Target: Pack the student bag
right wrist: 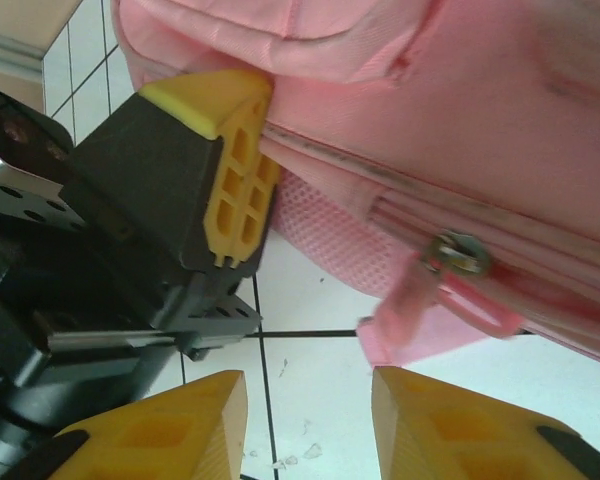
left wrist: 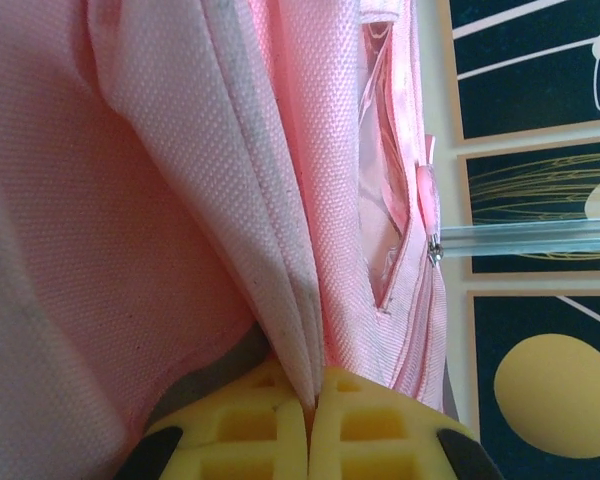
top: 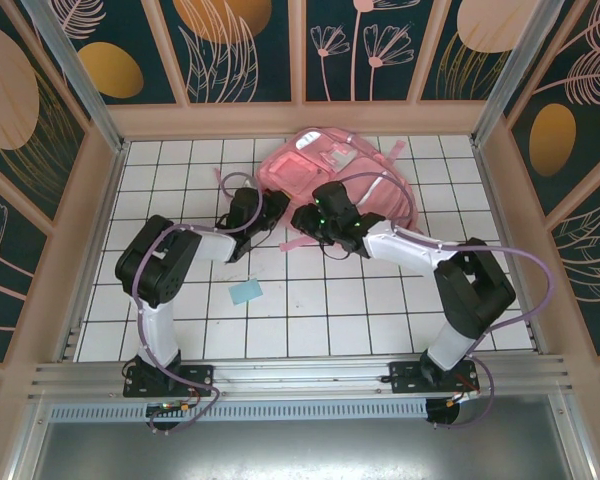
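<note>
Overhead, the student bag (top: 352,168) lies at the table's (top: 180,300) far side, left gripper (top: 273,206) and right gripper (top: 303,218) at its near edge, fingertips hard to make out; left wrist: jaws clamped on a bag fold; right wrist: jaws apart, holding nothing, just under the zipper pull (right wrist: 420,318), bag cut off.

On my white tiled worktop (top: 320,320) I see one small light-blue flat piece (top: 246,291), near the near edge, left of the middle. Dark flower-patterned walls (top: 250,50) stand around the worktop.
</note>
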Available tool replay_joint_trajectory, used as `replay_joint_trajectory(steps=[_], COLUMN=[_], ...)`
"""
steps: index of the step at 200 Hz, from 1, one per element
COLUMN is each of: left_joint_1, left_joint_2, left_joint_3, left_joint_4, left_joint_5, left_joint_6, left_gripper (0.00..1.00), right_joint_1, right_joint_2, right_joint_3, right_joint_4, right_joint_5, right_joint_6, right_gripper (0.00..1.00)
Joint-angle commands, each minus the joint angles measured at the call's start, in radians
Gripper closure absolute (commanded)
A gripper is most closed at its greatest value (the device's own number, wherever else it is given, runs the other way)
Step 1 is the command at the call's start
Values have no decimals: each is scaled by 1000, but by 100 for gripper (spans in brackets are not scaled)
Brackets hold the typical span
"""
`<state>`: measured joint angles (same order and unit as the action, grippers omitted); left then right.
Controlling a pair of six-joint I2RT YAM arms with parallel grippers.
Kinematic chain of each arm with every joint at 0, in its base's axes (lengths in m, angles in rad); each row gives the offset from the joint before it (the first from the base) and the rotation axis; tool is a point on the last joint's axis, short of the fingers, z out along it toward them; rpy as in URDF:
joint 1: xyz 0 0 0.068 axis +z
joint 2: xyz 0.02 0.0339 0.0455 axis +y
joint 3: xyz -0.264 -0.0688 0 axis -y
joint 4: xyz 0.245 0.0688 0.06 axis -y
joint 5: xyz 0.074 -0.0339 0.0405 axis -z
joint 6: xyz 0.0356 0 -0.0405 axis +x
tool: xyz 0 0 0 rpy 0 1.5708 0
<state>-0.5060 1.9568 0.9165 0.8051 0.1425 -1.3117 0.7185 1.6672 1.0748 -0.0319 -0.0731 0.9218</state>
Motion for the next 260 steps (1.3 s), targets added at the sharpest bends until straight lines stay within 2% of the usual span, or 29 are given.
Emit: replay_joint_trajectory(steps=[1, 56, 117, 164, 210, 260], left_joint_1=[-15, -21, -30, -31, -3, 77], left_joint_2=[-48, -70, -116, -126, -93, -80], left_joint_3=[-14, -30, -70, -96, -43, 28], left_joint_4=[118, 129, 143, 140, 96, 10], left_joint_5=[8, -19, -34, -65, -82, -83], left_joint_6=[-44, -47, -61, -62, -8, 84], left_gripper=[100, 100, 100, 100, 100, 100], right_joint_1=[7, 12, -1, -11, -20, -30], right_joint_2=[28, 55, 157, 140, 45, -3], right_joint_3=[-26, -21, 51, 33, -57, -68], right_joint_4=[49, -15, 27, 40, -44, -366], right_joint_5=[2, 82, 128, 142, 93, 93], right_joint_6=[64, 94, 97, 88, -73, -366], right_gripper=[63, 64, 64, 99, 100, 100])
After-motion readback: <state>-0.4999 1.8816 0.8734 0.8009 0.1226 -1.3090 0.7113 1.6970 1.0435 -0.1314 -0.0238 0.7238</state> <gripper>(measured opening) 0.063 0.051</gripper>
